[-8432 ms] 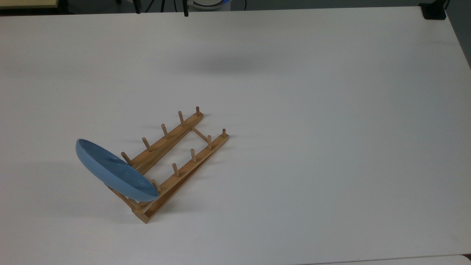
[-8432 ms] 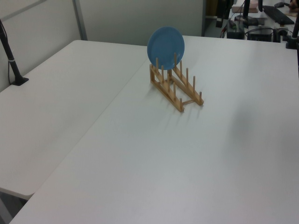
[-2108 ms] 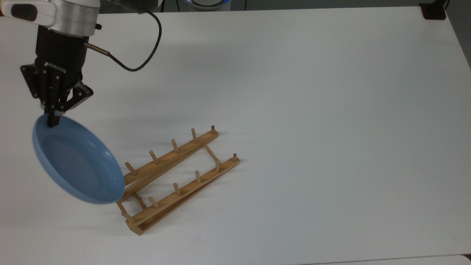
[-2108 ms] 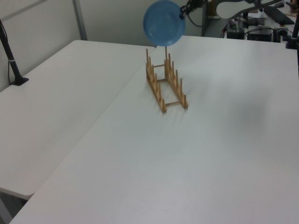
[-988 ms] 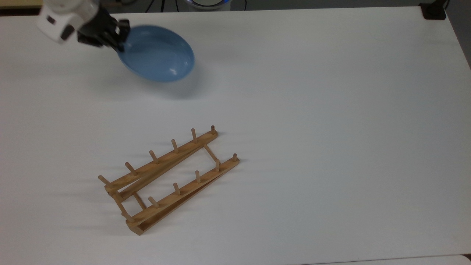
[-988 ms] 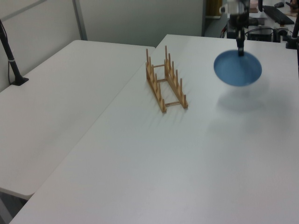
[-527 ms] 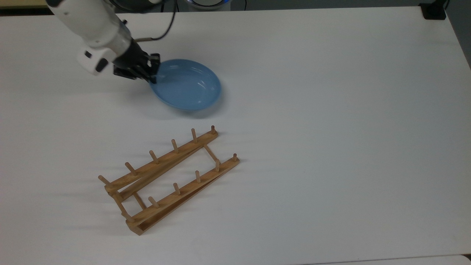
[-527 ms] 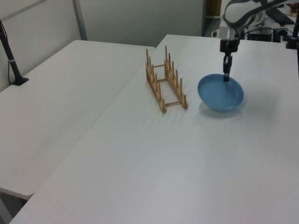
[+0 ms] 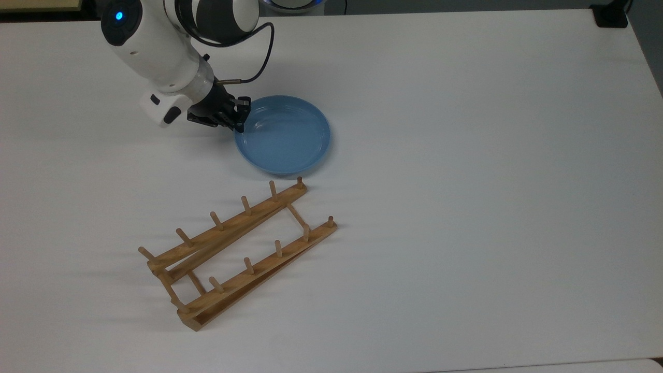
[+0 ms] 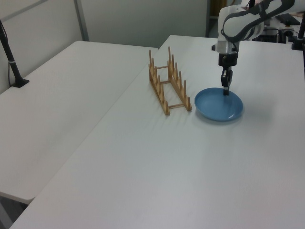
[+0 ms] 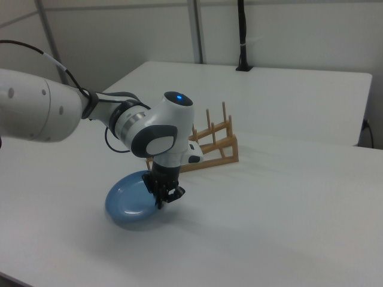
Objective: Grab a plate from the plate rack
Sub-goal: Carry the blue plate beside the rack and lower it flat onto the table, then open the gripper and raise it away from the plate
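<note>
White tabletop [image 9: 466, 155] carries everything, and nothing on it or on me bears writing I can read. A blue light [image 9: 118, 15] glows on my arm's white housing, and a black cable [image 9: 261, 57] loops from the wrist.

My gripper [image 9: 239, 120] reaches down at the plate's rim on the top view's left. Its fingers are clamped on the plate [image 9: 284, 133], pinching the rim between them. In the left view my gripper [image 10: 226, 90] comes almost straight down onto the far rim of the plate [image 10: 218, 105], and in the right view my gripper [image 11: 163, 200] grips the near right rim of the plate [image 11: 133, 203].

That plate is tilted and open side up, its gripped rim still held a little off the table, out of the rack, toward the far edge in the top view and left of the middle. Its near rim sits just beside the rack's far end, apart from the pegs.

My rack [image 9: 238, 254] stands empty on the table, running on a slant from the near left toward the plate in the top view, its pegs upright in two rows. In the left view the rack [image 10: 169, 88] is just left of the plate; in the right view the rack [image 11: 212, 146] stands behind my arm.

Beyond the table, the left view shows a second white table [image 10: 62, 95] butted against mine, a black post [image 10: 9, 57] on its far left edge, and grey partition walls [image 10: 138, 19] behind.
</note>
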You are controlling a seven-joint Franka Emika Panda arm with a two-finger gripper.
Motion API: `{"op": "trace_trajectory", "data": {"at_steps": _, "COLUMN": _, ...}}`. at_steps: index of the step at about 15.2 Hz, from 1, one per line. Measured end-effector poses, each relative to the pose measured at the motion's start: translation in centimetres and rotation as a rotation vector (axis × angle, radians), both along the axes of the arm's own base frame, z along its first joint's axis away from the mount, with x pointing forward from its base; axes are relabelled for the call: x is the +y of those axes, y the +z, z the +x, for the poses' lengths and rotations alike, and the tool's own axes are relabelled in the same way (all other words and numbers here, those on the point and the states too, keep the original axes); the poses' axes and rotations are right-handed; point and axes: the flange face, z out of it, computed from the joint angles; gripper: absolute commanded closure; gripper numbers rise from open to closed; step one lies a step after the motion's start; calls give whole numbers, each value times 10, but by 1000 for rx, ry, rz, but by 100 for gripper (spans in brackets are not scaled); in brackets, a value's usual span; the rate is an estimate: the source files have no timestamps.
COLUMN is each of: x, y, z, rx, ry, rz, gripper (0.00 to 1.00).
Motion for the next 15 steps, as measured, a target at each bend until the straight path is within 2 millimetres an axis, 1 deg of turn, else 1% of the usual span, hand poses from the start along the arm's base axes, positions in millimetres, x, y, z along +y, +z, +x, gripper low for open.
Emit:
{"op": "trace_trajectory", "data": {"at_steps": 1, "x": 0, "y": -1, "z": 0, "rx": 2, "ry": -1, "rz": 0, "gripper": 58}}
{"op": "trace_trajectory", "data": {"at_steps": 2, "x": 0, "y": -1, "z": 0, "rx": 4, "ry": -2, "rz": 1, "gripper": 29}}
{"op": "trace_trajectory", "data": {"at_steps": 3, "x": 0, "y": -4, "z": -1, "rx": 8, "ry": -1, "rz": 2, "gripper": 5}}
{"op": "trace_trajectory", "data": {"at_steps": 4, "x": 0, "y": -6, "z": -1, "rx": 12, "ry": -2, "rz": 3, "gripper": 0}}
{"op": "trace_trajectory", "data": {"at_steps": 8, "x": 0, "y": -9, "z": -2, "rx": 25, "ry": -1, "rz": 8, "gripper": 0}}
{"op": "trace_trajectory", "data": {"at_steps": 10, "x": 0, "y": -1, "z": -2, "rx": 23, "ry": 0, "rz": 9, "gripper": 0}}
{"op": "trace_trajectory", "data": {"at_steps": 12, "x": -1, "y": 19, "z": -2, "rx": 10, "ry": -7, "rz": 6, "gripper": 0}}
{"op": "trace_trajectory", "data": {"at_steps": 13, "x": -1, "y": 33, "z": -2, "rx": -1, "ry": -20, "rz": 2, "gripper": 0}}
{"op": "trace_trajectory", "data": {"at_steps": 15, "x": 1, "y": 71, "z": -3, "rx": -20, "ry": -51, "rz": -5, "gripper": 0}}
